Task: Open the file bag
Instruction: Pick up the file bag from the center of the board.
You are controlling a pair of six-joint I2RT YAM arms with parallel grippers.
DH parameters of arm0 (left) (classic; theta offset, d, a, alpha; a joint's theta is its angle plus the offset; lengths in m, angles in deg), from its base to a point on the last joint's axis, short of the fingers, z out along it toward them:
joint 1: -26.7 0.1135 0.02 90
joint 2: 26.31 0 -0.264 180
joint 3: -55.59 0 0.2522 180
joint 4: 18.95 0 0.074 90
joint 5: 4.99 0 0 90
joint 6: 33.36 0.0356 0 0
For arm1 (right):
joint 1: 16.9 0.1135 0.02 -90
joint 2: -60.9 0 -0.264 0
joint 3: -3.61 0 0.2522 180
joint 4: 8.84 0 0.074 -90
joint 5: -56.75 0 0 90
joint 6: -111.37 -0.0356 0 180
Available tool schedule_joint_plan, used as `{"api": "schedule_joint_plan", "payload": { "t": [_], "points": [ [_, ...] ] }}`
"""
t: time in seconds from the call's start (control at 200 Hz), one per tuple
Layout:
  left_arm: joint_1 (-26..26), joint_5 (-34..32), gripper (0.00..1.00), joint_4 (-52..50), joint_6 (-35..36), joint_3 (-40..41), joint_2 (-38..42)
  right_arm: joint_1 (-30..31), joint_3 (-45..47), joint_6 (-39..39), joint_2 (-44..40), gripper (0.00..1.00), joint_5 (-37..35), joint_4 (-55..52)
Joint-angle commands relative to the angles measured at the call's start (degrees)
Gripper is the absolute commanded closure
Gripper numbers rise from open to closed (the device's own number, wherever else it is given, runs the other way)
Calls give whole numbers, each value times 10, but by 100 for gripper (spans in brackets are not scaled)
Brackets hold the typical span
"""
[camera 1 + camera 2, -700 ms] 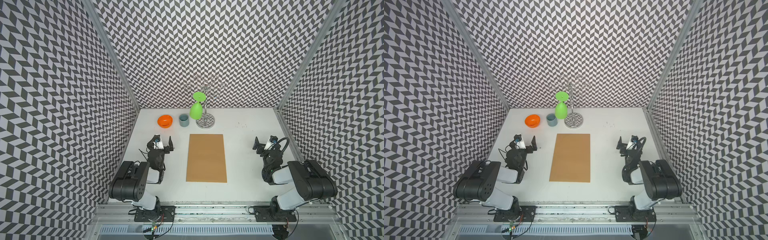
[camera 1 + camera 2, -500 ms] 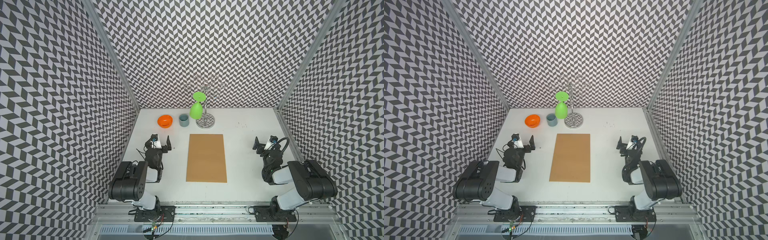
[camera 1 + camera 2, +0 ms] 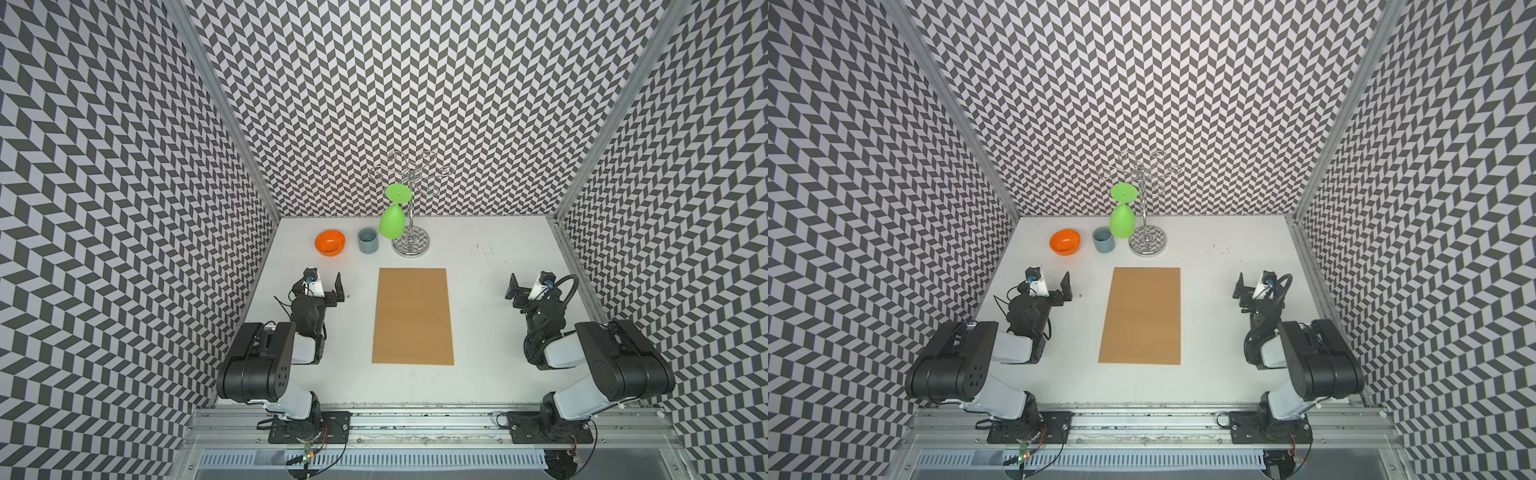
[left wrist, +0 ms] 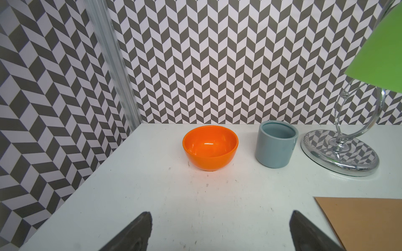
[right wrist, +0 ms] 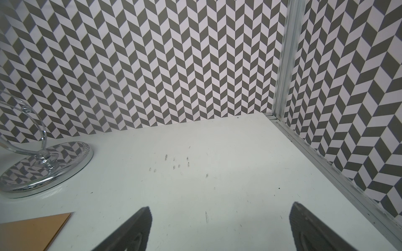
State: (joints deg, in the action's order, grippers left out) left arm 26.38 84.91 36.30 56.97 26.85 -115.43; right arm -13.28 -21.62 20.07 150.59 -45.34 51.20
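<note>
The file bag lies flat on the table, plain face up, while the left gripper and the right gripper, 1 on each side, stand wide open and empty, so it seems all the opening work is left.

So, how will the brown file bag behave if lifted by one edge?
The file bag lies thin and flat on the table, so its edge is probably hard to get under; pushed, it may slide. It looks like paper: likely light, bending when lifted by one edge.
</note>
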Motion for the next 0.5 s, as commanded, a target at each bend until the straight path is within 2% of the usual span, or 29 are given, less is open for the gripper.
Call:
{"api": "schedule_joint_plan", "payload": {
  "t": [0.0,0.07,0.135,0.16,0.2,0.235,0.29,0.325,0.35,0.376,0.441,0.496],
  "points": [
    [5,-6,0,-43,-11,-27,20,3,-8,1,-35,1,-20,16],
    [11,-39,0,-179,-31,-89,52,22,-60,13,-114,1,-47,-122],
    [11,-87,0,-277,-54,-154,74,40,-164,-75,-193,1,-105,-329],
    [9,-114,0,-306,-75,-174,85,41,-201,-130,-217,1,-88,-428],
    [3,-154,0,-364,-120,-207,102,41,-263,-151,-243,1,-31,-540],
    [-3,-162,0,-420,-166,-234,118,41,-278,-174,-256,1,-1,-562],
    [-18,-120,2,-474,-217,-263,136,31,-242,-303,-272,1,-5,-539],
    [-39,-97,3,-485,-224,-269,146,3,-223,-340,-276,1,84,-526],
    [-61,-98,4,-501,-227,-275,151,-10,-220,-336,-269,1,152,-517],
    [-86,-101,5,-515,-227,-280,153,-9,-238,-327,-256,1,182,-549],
    [-158,-132,7,-565,-246,-293,156,32,-328,-298,-206,1,164,-713],
    [-219,-156,8,-595,-249,-296,155,78,-381,-295,-174,1,117,-794]
  ]
}}
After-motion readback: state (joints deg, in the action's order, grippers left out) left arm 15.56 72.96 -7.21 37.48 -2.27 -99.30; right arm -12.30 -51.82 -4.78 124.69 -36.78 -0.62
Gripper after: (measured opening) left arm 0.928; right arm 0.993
